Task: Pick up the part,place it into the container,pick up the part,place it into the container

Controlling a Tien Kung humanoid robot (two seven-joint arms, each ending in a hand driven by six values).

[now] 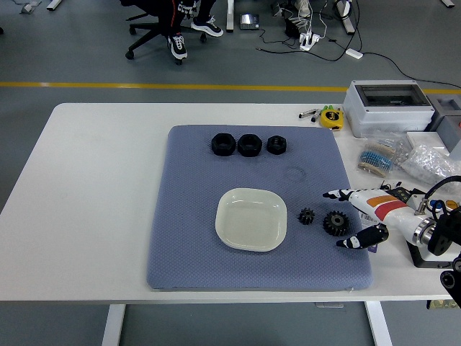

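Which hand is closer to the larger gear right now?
Right. The right hand is open just right of the larger gear, its fingers above and below it, not gripping. The left hand isn't in view.

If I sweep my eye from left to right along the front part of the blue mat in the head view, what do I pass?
White dish → small black gear → larger black gear → the robot's right hand, fingers spread around that larger gear without gripping it.
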